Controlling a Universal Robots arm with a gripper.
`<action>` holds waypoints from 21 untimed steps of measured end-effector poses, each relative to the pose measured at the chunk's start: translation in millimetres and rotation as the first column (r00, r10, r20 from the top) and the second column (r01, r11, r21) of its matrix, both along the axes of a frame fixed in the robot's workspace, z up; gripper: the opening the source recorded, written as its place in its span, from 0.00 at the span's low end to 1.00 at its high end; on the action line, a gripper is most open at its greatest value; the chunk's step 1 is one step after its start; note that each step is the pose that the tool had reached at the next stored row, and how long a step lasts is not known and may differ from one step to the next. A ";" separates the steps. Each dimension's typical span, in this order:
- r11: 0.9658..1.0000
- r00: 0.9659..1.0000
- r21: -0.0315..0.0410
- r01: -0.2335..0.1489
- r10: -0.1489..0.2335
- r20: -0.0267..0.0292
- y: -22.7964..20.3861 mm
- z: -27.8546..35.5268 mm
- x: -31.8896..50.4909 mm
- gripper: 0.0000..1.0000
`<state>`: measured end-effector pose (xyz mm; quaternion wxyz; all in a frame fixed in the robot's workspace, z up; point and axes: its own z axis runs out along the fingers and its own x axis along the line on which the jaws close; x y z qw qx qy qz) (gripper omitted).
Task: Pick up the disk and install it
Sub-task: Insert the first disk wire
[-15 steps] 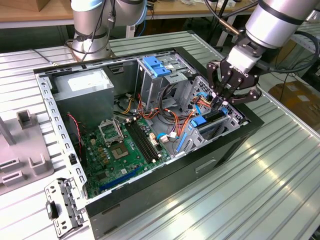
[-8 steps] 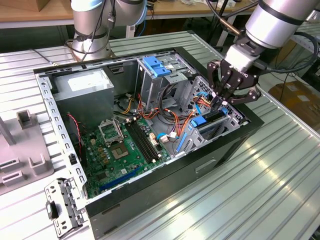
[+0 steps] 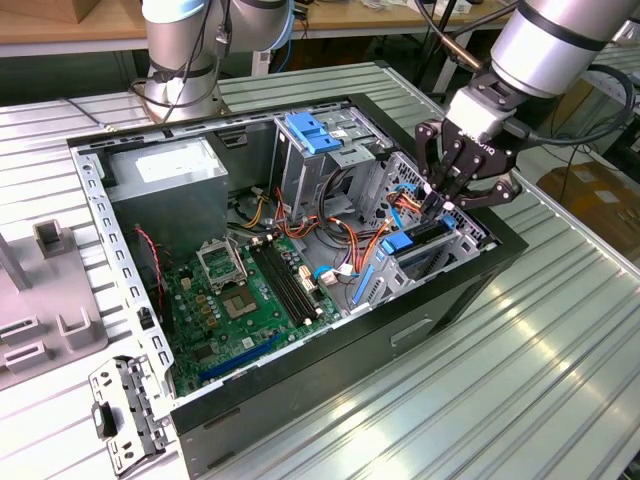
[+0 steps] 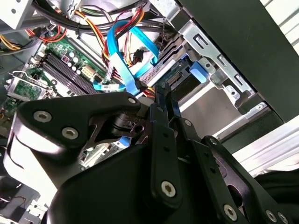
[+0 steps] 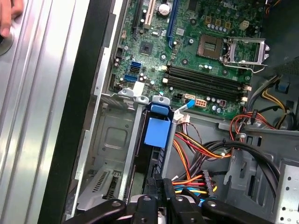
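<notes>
The disk (image 3: 424, 234) stands on edge in the drive bay at the front corner of the open computer case (image 3: 330, 390), on the exterior view's right. Its blue plastic carrier (image 5: 156, 131) shows along the edge in the first wrist view. In the second wrist view the disk (image 4: 185, 87) lies at my fingertips, with its blue carrier tab beside it. My gripper (image 3: 441, 205) hangs straight over the bay, fingers drawn together and tips at the disk's upper edge. Both wrist views show the gripper (image 4: 163, 93) (image 5: 161, 189) narrow and nearly shut, gripping the disk by its edge.
Orange, red and blue cables (image 5: 196, 154) crowd the space beside the bay. The green motherboard (image 3: 250, 295) fills the case floor, and the grey power-supply box (image 3: 165, 170) sits at the back. A second arm's base (image 3: 185, 60) stands behind. A loose metal bracket (image 3: 125, 410) lies outside. A hand (image 5: 9, 18) shows at the table's edge.
</notes>
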<state>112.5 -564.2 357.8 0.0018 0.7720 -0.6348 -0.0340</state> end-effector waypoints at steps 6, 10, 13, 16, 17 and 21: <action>1.000 1.000 0.000 0.032 -0.032 0.000 0.0 -0.1 0.0 0.17; 0.998 0.998 0.000 0.057 -0.057 0.000 0.0 -0.2 0.0 0.17; 0.997 0.997 0.000 0.073 -0.073 0.000 0.0 -0.3 0.0 0.17; 0.996 0.996 0.000 0.089 -0.089 0.000 0.0 -0.4 0.0 0.17; 0.995 0.995 0.000 0.097 -0.097 0.000 0.0 -0.4 0.0 0.17; 0.993 0.993 0.000 0.117 -0.117 0.000 0.0 -0.5 0.0 0.17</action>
